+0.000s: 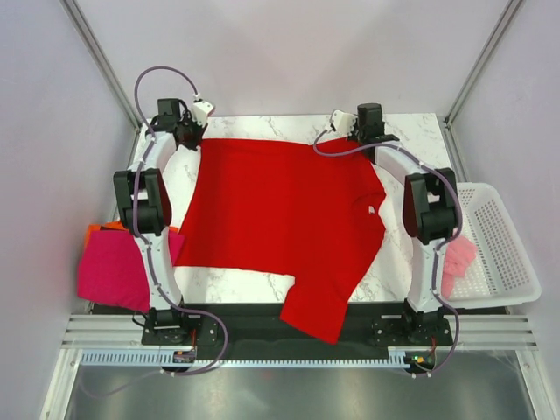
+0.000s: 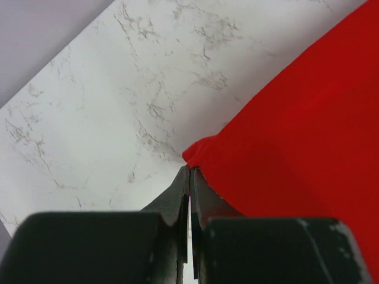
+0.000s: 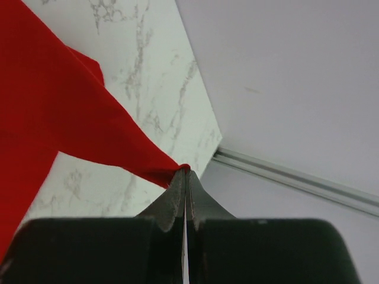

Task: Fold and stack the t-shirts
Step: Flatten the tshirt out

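Observation:
A bright red t-shirt (image 1: 280,214) lies spread over the marble table (image 1: 411,127), one sleeve hanging over the near edge. Its white neck label (image 1: 372,210) shows at the right. My left gripper (image 1: 194,131) is shut on the shirt's far left corner (image 2: 198,151). My right gripper (image 1: 343,129) is shut on the far right corner (image 3: 177,170), the cloth (image 3: 71,118) pulled taut. A magenta t-shirt (image 1: 109,271) lies on an orange one (image 1: 94,231) at the left table edge. A pale pink t-shirt (image 1: 455,262) hangs from the basket.
A white perforated plastic basket (image 1: 499,245) stands at the right of the table. Grey walls and metal frame rails (image 3: 296,177) close in the back and sides. The arm bases (image 1: 175,324) sit on a black bar at the near edge.

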`<state>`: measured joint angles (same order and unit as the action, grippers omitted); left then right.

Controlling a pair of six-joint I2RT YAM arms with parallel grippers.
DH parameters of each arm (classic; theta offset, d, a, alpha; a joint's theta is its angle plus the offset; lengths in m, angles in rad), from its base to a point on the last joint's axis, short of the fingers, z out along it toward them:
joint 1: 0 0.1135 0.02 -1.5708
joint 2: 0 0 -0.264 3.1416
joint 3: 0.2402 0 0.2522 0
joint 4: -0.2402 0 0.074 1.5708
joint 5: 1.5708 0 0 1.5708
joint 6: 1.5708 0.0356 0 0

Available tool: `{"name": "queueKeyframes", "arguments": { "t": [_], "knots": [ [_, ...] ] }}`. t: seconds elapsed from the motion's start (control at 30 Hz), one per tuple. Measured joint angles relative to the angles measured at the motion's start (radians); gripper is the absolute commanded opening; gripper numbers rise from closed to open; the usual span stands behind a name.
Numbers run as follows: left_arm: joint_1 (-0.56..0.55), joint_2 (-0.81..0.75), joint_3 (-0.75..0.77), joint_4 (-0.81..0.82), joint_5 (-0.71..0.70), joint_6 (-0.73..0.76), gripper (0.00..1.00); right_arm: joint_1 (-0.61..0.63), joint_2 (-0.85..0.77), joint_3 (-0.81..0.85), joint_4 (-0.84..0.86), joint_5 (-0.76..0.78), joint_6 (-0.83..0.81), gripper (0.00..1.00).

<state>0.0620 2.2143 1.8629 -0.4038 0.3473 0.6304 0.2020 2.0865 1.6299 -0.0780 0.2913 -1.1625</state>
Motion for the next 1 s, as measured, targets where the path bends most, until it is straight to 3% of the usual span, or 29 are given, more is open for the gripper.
{"name": "queueKeyframes", "arguments": {
  "t": [0.47, 0.6, 1.0],
  "knots": [
    [-0.031, 0.266, 0.359, -0.036, -0.114, -0.066, 0.02, -0.024, 0.497, 0.619, -0.020, 0.020, 0.182, 0.00],
    [-0.039, 0.308, 0.422, -0.031, -0.148, -0.068, 0.02, -0.021, 0.547, 0.681, 0.029, 0.018, 0.182, 0.00],
    [-0.040, 0.310, 0.429, 0.039, -0.269, -0.090, 0.02, -0.008, 0.645, 0.867, 0.246, -0.047, 0.151, 0.00]
  ]
}}
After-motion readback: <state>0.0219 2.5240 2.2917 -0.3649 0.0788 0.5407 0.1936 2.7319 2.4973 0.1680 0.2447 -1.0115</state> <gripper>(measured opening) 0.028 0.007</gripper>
